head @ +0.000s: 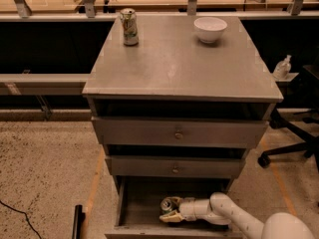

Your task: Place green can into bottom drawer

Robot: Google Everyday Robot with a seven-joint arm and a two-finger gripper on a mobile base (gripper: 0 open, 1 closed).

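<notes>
The bottom drawer [130, 218] is pulled out, a deep grey box under the two knobbed drawers. The green can [168, 205] is roughly upright inside it, its silver top facing the camera. My gripper [171, 212] reaches into the drawer from the right, right at the can, its pale fingers [170, 216] lying against and below the can. My white arm [234, 217] comes in from the lower right.
A paler silver-white can [129, 27] and a white bowl [210, 29] stand on the cabinet top [174, 68]. An office chair base [291, 148] is at the right. A dark object [78, 222] lies on the speckled floor at the left.
</notes>
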